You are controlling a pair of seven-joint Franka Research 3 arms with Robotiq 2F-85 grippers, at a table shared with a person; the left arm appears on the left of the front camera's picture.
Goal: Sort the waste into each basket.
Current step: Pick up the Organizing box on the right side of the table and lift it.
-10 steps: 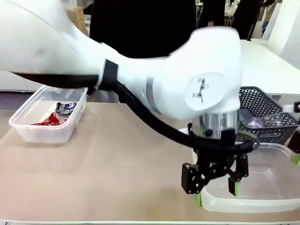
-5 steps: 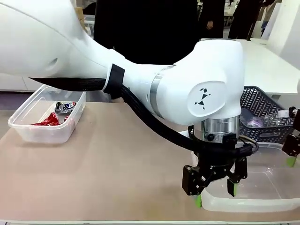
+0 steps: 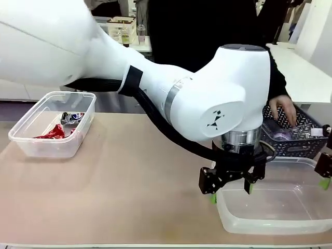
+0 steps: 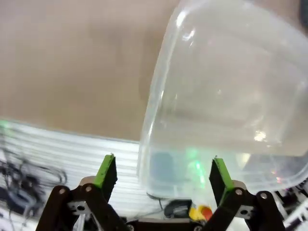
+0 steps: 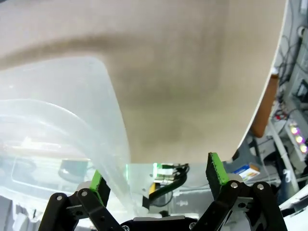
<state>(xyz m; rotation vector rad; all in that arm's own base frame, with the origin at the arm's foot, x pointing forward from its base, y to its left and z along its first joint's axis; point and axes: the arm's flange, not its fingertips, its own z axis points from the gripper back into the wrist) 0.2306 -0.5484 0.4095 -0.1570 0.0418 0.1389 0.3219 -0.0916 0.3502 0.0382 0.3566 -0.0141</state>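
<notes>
A small clear tub (image 3: pixel 31 142) at the left holds a crushed red can (image 3: pixel 52 133) and a crushed blue-and-white can (image 3: pixel 72 118). A larger clear tub (image 3: pixel 244 224) lies at the front right with nothing in it. My left gripper (image 3: pixel 231 188) hangs open just above that tub's near-left corner. In the left wrist view the gripper (image 4: pixel 162 175) has the tub's corner (image 4: pixel 226 96) ahead, between its green pads. My right gripper (image 3: pixel 325 174) is at the tub's right end, open. In the right wrist view the gripper (image 5: pixel 156 178) looks down past the tub's rim (image 5: pixel 113 120).
A dark lattice basket (image 3: pixel 306 142) stands behind the large tub with clear plastic waste in it. A person's hand (image 3: pixel 282 109) reaches into it from the far side. The table's middle is bare; its edge (image 5: pixel 262 96) runs near my right gripper.
My left gripper has come down a little over the tub's corner and stayed open. The person's hand has come into the lattice basket.
</notes>
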